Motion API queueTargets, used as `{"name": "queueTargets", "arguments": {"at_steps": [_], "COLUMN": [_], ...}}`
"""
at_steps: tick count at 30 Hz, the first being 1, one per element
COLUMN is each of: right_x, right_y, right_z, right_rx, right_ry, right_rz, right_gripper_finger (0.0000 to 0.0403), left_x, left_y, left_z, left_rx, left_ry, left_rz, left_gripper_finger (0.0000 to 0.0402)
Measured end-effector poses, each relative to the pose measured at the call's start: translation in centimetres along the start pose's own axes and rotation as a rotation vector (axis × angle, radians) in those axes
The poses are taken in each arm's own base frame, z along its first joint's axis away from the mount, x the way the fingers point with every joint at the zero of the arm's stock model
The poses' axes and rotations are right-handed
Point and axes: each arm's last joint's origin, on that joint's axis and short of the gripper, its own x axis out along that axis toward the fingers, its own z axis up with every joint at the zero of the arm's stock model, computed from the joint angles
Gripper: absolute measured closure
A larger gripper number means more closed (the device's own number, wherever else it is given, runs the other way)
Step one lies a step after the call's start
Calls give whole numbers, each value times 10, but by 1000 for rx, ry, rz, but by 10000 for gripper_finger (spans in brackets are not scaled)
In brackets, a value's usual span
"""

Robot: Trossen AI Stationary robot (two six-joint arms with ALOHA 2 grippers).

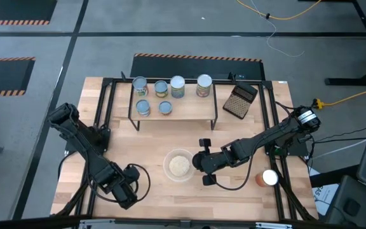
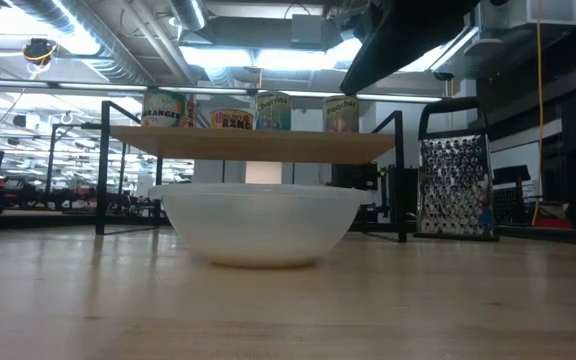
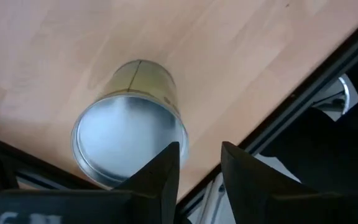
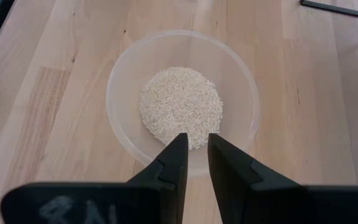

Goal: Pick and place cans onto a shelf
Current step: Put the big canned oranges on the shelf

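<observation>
Six cans (image 1: 161,95) on shelf (image 1: 189,112), one can (image 1: 269,177) near bench's right edge, another (image 3: 129,124) under left gripper (image 3: 200,163), fingers narrowly apart, empty, right gripper (image 4: 196,150) nearly closed, empty, beside rice bowl (image 4: 126,74).

Both arms were built of dark, nearly black segments joined by rounded housings, with thin black cables looping beside them. The right arm (image 1: 278,132) carried a pale ring near the frame's right edge. The right gripper (image 4: 194,152) had two flat, tapering black fingers (image 4: 174,163) above a dark block bearing faint pale handwritten marks. The left gripper (image 3: 199,167) showed similar matte wedge-shaped fingers.
</observation>
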Motion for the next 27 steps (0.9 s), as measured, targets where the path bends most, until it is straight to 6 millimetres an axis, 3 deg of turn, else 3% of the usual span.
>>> {"name": "queueTargets", "arguments": {"at_steps": [10, 19, 27], "right_x": [0, 0, 0], "right_y": [0, 0, 0], "right_z": [0, 0, 0], "right_rx": [0, 0, 0], "right_ry": [0, 0, 0], "right_rz": [0, 0, 0], "right_gripper_finger": [336, 336, 336], "left_x": [17, 19, 20], "left_y": [9, 11, 11], "left_z": [1, 2, 2], "left_rx": [-7, -7, -8], "left_ry": [0, 0, -5], "left_rz": [30, 30, 41], "left_gripper_finger": [291, 294, 350]}}
